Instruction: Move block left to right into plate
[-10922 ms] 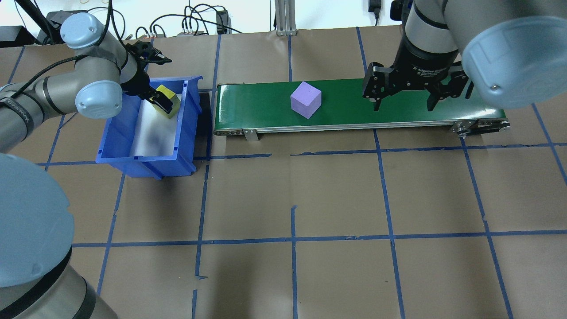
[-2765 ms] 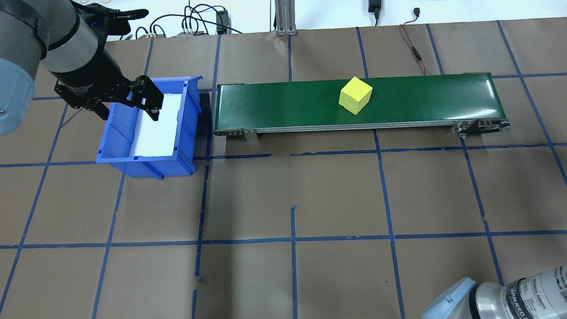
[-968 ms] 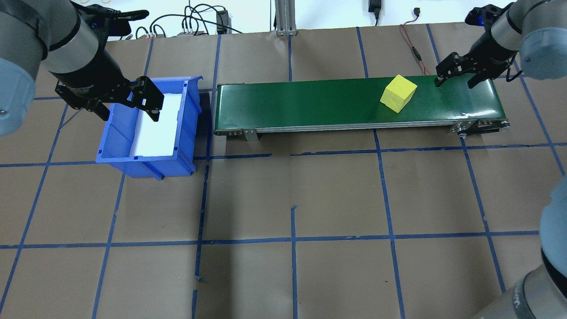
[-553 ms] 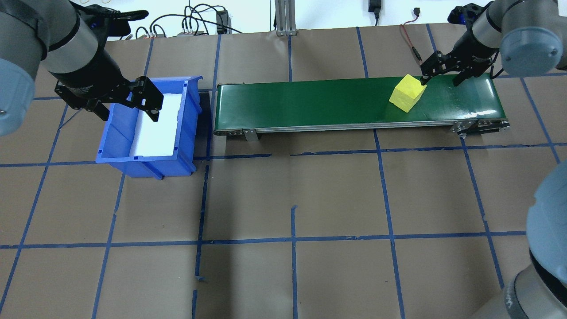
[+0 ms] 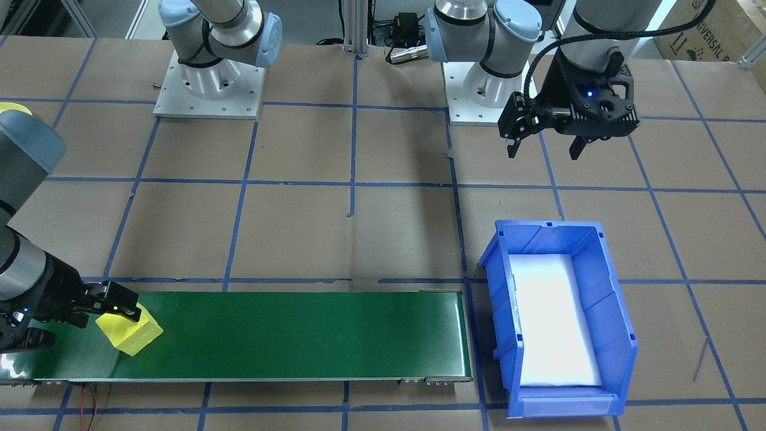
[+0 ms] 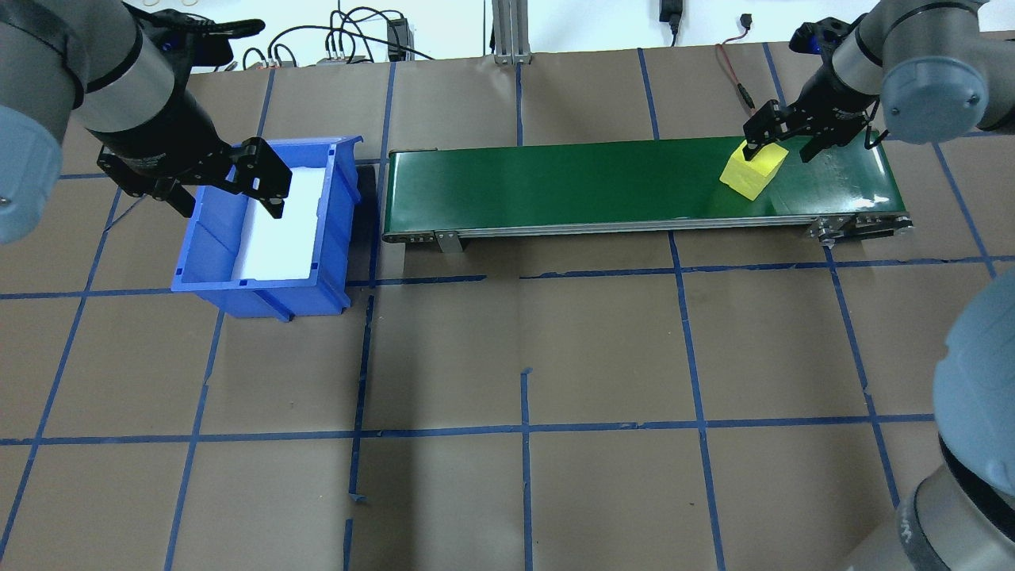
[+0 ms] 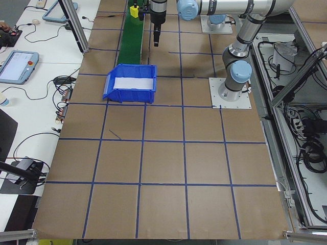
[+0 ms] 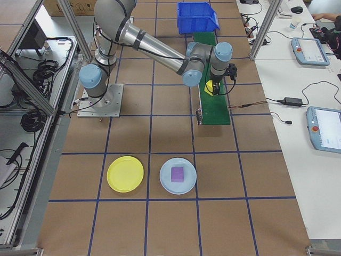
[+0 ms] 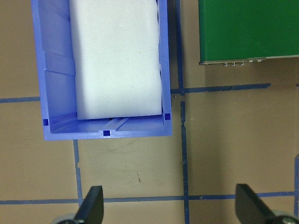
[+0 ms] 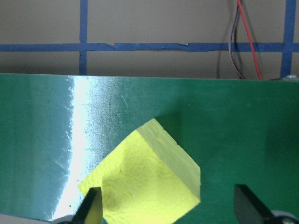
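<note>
The yellow block (image 6: pixel 752 170) lies tilted near the right end of the green conveyor belt (image 6: pixel 555 182). My right gripper (image 6: pixel 781 143) is open and low over it. In the right wrist view the block (image 10: pixel 145 182) sits close to the left finger, partly inside the gap. The front view shows one finger over the block (image 5: pixel 130 332). The yellow plate (image 8: pixel 125 174) rests on the table far from the belt, with nothing on it. My left gripper (image 6: pixel 226 186) hangs open with nothing in it above the blue bin (image 6: pixel 206 238).
A light blue plate (image 8: pixel 165 184) holding a purple block (image 8: pixel 177 174) lies beside the yellow plate. The blue bin (image 5: pixel 616 299) has a white liner and stands off the belt's left end. A red cable (image 6: pixel 737 87) runs behind the belt.
The yellow block has ridden the belt to the right. My right arm came in and brought its open gripper left onto the block. The left gripper has stayed over the bin.
</note>
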Tool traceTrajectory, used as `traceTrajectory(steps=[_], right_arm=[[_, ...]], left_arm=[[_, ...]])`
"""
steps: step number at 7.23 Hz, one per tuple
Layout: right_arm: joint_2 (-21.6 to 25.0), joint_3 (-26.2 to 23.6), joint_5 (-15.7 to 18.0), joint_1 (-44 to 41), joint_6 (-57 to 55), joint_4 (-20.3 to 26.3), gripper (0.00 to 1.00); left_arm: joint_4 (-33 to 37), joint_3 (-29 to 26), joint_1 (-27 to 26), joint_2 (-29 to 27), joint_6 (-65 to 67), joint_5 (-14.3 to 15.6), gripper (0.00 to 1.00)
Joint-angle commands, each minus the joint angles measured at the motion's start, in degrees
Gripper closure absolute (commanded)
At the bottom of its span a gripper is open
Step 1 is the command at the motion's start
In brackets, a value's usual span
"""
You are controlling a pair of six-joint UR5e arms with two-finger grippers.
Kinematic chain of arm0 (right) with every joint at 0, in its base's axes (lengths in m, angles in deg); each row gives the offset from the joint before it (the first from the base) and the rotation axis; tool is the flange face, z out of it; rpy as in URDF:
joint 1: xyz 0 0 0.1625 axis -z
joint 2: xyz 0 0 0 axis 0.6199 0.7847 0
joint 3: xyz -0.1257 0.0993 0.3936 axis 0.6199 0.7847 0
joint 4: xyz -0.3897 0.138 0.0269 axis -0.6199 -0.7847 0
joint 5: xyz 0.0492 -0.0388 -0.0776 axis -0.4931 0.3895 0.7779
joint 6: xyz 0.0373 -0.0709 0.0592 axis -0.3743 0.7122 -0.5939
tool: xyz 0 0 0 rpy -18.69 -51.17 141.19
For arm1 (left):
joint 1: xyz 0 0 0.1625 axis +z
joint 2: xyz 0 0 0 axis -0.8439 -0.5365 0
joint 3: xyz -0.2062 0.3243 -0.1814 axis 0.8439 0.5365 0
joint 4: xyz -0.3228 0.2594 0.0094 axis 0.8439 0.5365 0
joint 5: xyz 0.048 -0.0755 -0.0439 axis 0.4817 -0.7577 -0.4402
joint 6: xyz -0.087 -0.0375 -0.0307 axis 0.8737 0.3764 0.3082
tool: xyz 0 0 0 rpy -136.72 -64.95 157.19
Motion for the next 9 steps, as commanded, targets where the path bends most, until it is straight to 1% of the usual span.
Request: traceTrajectory(steps=[1, 6, 9], right_arm=[[-0.74, -0.12, 0.0, -0.02, 0.19, -0.07, 0.0], [-1.44, -0.65, 0.08, 0.06, 0.28, -0.69, 0.0], [-1.44, -1.78, 0.09, 0.06, 0.28, -0.95, 0.0]], left_arm=[[0.0, 0.0, 0.0, 0.0, 0.0, 0.04, 0.0], [0.0, 0.0, 0.0, 0.0, 0.0, -0.05, 0.0], [0.0, 0.0, 0.0, 0.0, 0.0, -0.05, 0.0]])
